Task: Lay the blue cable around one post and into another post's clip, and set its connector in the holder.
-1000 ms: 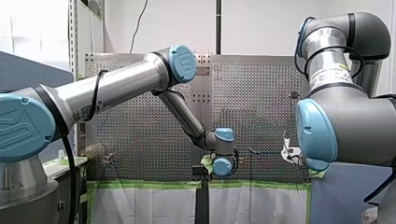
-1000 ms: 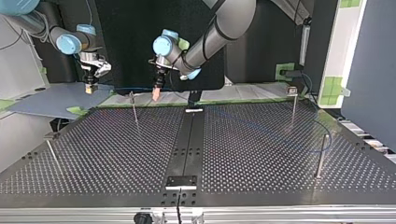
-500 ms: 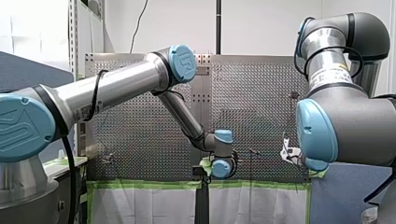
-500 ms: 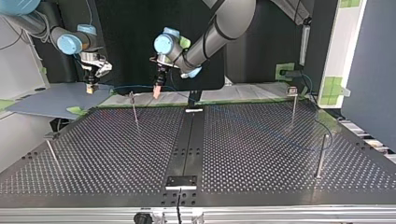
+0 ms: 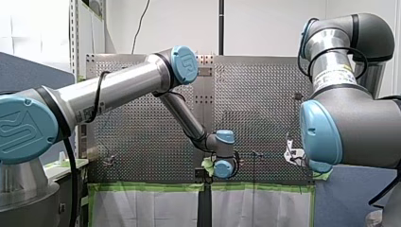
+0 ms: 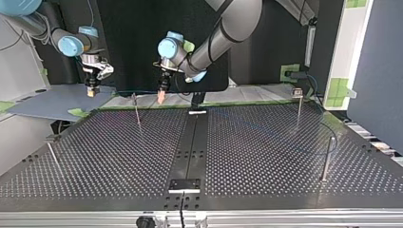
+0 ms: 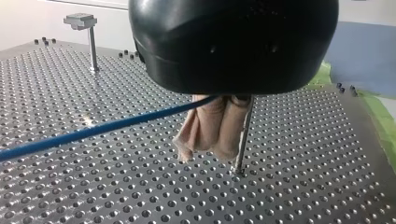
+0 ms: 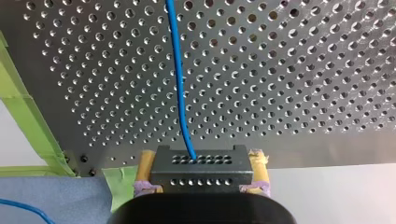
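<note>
My right gripper [image 8: 203, 173], with yellow pads, is shut on a black connector block [image 8: 197, 163]. The blue cable [image 8: 180, 84] leaves the block and runs ahead over the perforated table. My left gripper [image 7: 208, 150], with beige pads, is shut on the blue cable [image 7: 93, 132], right beside a thin post [image 7: 243, 135]. In the top view my right gripper [image 6: 91, 90] hangs at the far left edge of the table. My left gripper [image 6: 161, 97] hangs just right of the thin post [image 6: 137, 110], and the cable [image 6: 124, 91] is stretched between the two grippers.
Further posts stand at the top view's right [image 6: 298, 107], near right [image 6: 325, 159] and near left [image 6: 53, 156]; cable loops by the right ones. A black block [image 6: 184, 185] sits on the table's centre strip near the front. Green tape [image 8: 28, 126] lines the table edge.
My left gripper has shifted slightly to the top view's right with the cable in it. My right arm has stayed still.
</note>
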Controlling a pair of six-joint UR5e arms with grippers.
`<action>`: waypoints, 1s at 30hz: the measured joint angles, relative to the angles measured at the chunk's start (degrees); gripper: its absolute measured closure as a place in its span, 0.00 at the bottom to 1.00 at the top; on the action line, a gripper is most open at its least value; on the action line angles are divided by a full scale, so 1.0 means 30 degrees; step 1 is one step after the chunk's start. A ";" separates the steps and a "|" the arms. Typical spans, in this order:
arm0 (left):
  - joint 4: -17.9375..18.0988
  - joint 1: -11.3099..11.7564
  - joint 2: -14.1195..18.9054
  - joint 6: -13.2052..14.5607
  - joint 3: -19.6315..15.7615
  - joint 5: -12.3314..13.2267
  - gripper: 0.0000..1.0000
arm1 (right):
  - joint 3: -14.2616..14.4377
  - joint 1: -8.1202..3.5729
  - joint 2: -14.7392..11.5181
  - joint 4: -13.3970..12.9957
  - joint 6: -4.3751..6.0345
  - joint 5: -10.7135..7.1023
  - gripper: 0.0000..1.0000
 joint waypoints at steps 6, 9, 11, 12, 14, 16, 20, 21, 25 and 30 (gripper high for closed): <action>-0.0259 0.0003 -0.0313 0.0054 0.0179 0.0226 1.00 | -0.0064 0.0009 0.0071 -0.0007 -0.0008 0.0002 1.00; -0.0498 -0.0015 -0.0735 0.0067 0.0443 0.0273 1.00 | -0.0116 0.0004 0.0105 0.0028 -0.0011 -0.0001 1.00; -0.0576 -0.0036 -0.0946 0.0058 0.0541 0.0284 1.00 | -0.0141 -0.0008 0.0120 0.0052 -0.0006 0.0000 1.00; -0.0587 -0.0047 -0.0998 0.0054 0.0567 0.0293 1.00 | -0.0152 -0.0019 0.0130 0.0061 0.0001 -0.0001 1.00; -0.0575 -0.0051 -0.1063 0.0035 0.0615 0.0346 1.00 | -0.0175 -0.0031 0.0143 0.0068 -0.0001 0.0002 1.00; -0.0580 -0.0013 -0.1082 0.0002 0.0697 0.0430 1.00 | -0.0203 -0.0047 0.0162 0.0073 -0.0005 0.0001 1.00; -0.0613 0.0121 -0.1082 -0.0166 0.0935 0.0541 1.00 | -0.0238 -0.0071 0.0182 0.0067 -0.0014 0.0002 1.00; -0.0616 0.0146 -0.1083 -0.0190 0.0978 0.0562 1.00 | -0.0253 -0.0077 0.0190 0.0068 -0.0018 0.0003 1.00; -0.0615 0.0230 -0.1084 -0.0231 0.1143 0.0681 1.00 | -0.0330 -0.0091 0.0208 0.0074 -0.0010 0.0003 1.00; -0.0711 0.0356 -0.1092 -0.0229 0.1415 0.0745 1.00 | -0.0477 -0.0112 0.0276 0.0094 0.0068 0.0001 1.00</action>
